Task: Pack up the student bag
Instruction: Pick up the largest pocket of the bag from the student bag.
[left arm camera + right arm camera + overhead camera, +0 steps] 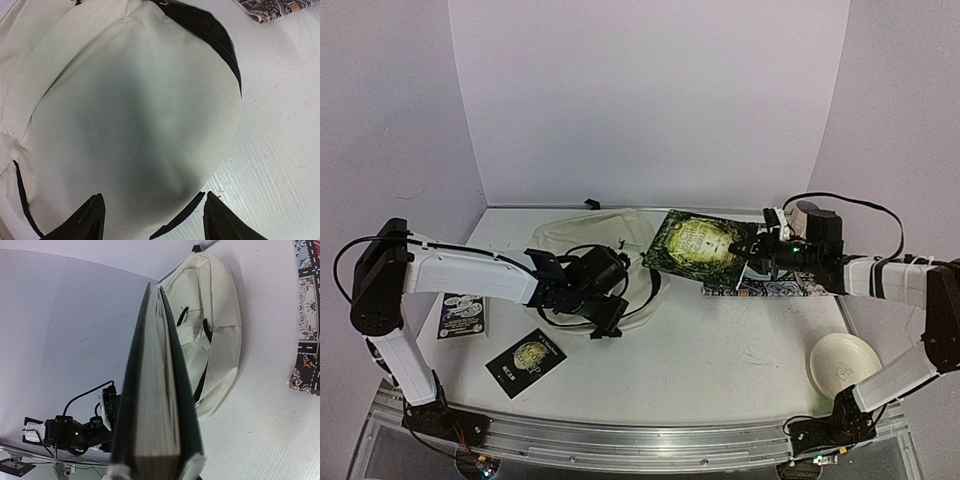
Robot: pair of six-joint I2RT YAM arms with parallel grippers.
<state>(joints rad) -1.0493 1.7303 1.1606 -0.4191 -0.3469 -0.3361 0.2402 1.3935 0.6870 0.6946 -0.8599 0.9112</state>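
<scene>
The student bag [605, 228] is a cream fabric backpack with black zipper lines, lying flat at the back middle of the table. My left gripper [608, 322] hovers over its near edge. In the left wrist view the left gripper [155, 216] is open, its black fingertips [94, 217] apart above the bag's fabric [140, 110], with nothing between them. My right gripper [750, 252] is shut on a dark green book [698, 243], held tilted in the air just right of the bag. The right wrist view shows the book [157, 390] edge-on, with the bag [220, 325] beyond it.
A patterned flat item [775, 288] lies on the table under the right arm. A white plate [842, 362] sits at the front right. A small dark booklet [525, 362] and a thick dark book or box lie at the front left. Walls close in the back and sides.
</scene>
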